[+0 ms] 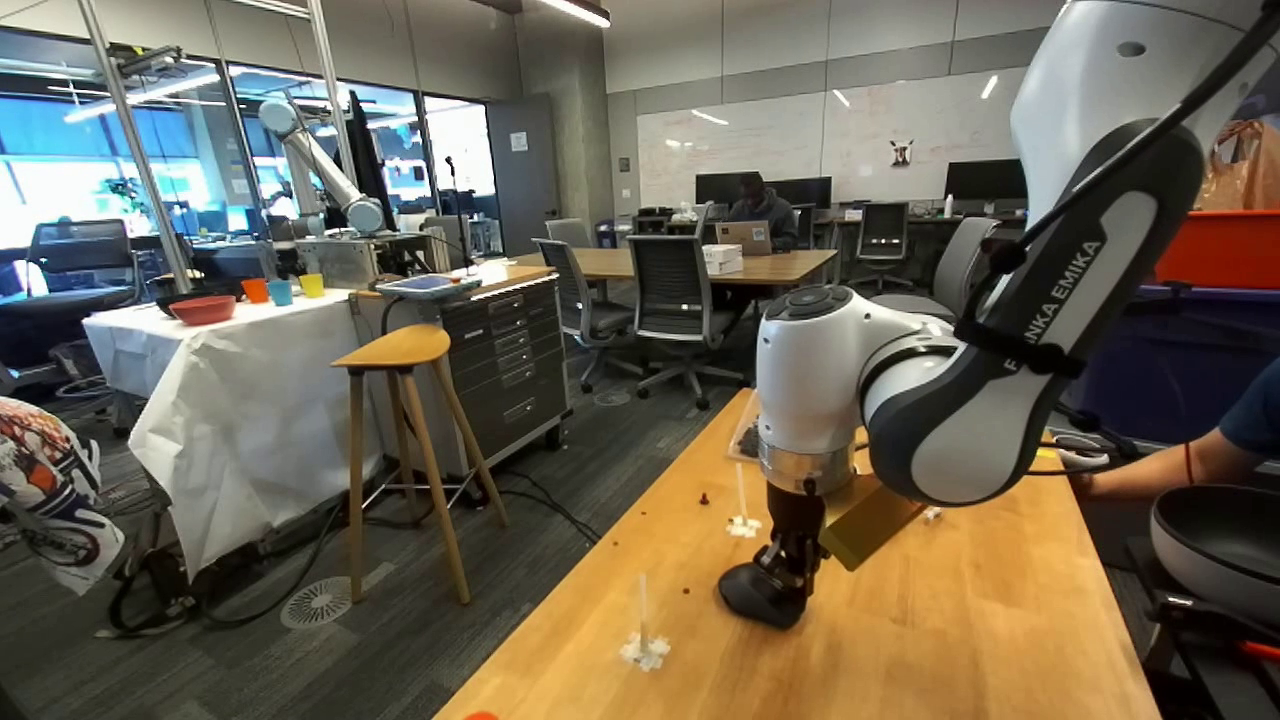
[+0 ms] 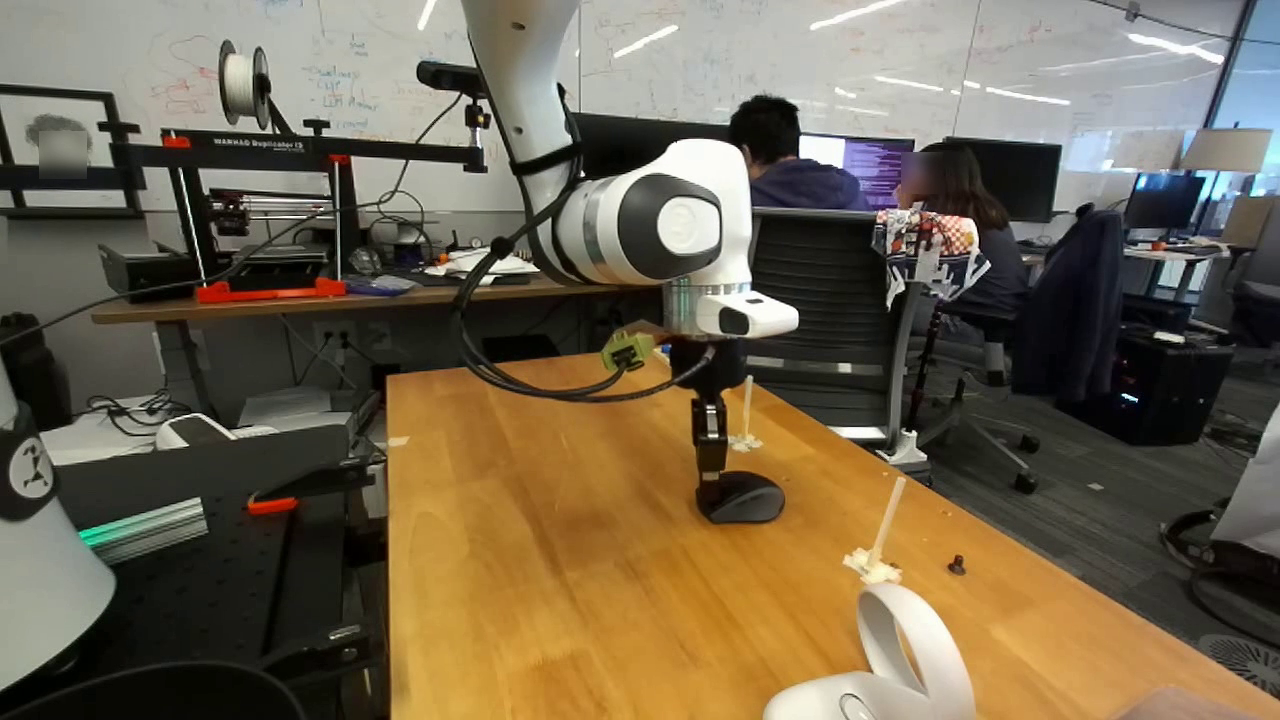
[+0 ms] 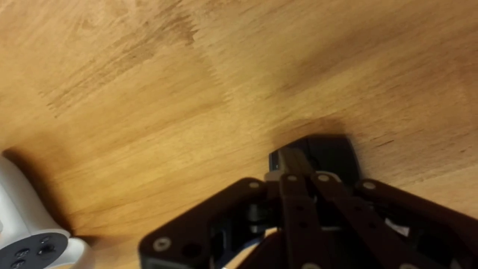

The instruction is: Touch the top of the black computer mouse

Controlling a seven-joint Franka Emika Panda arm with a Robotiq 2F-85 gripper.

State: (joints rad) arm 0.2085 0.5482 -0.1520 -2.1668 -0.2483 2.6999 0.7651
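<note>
The black computer mouse [image 2: 752, 498] sits on the wooden table [image 2: 560, 560], low and just right of centre in both exterior views, below the gripper [image 3: 297, 163], whose jaws we see drawn together in the wrist view, holding nothing and overlapping the mouse; whether they touch it we cannot tell. In an exterior view we read "WANHAO Duplicator" on the printer [image 2: 260, 147] at upper left, before a whiteboard [image 2: 380, 60] with blurred handwriting. In an exterior view, at mid left, come a red bowl [image 1: 204, 311], an orange cup [image 1: 255, 291], a blue cup [image 1: 279, 293] and a yellow cup [image 1: 312, 286], their contents too far off for us. Near centre, a clear tray [image 1: 737, 447], partly hidden, holds something dark. Right of that, "FRANKA EMIKA" runs up the arm [image 1: 1060, 290], a strap [image 1: 1020, 347] crossing its start. At upper right a brown bag [image 1: 1242, 172] shows above a red-orange bin [image 1: 1215, 250]; at lower right stands a dark-lined pan [image 1: 1225, 545].
</note>
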